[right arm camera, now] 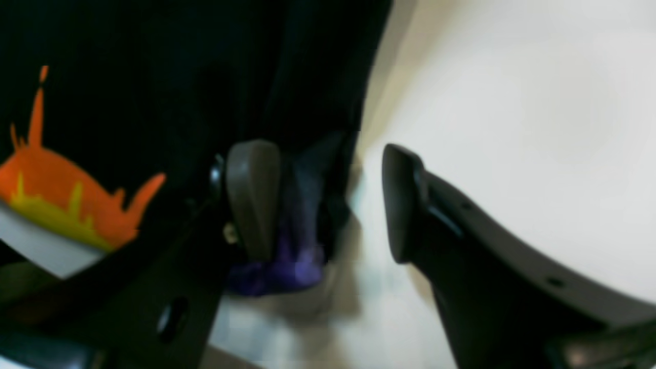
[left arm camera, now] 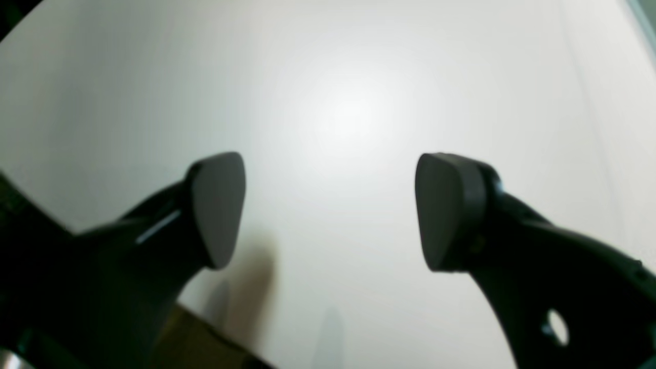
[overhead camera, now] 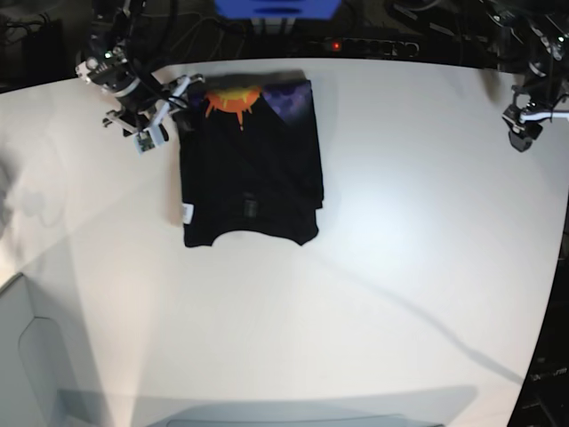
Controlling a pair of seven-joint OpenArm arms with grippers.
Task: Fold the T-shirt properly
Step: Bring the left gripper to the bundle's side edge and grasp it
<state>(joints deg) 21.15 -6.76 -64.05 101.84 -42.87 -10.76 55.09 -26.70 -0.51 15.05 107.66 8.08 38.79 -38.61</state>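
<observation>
I am watching the T-shirt [overhead camera: 251,160] lying folded on the white table [overhead camera: 409,222], with my right gripper [right arm camera: 323,205] spread open at its printed corner. A snagged hem could be undoing the fold. My left gripper [left arm camera: 328,210] is hanging open, well apart from the shirt.

The left gripper [left arm camera: 328,210] hangs with its jaws spread wide, nothing between them. The right gripper [right arm camera: 323,205] also stands parted, gripping nothing.
</observation>
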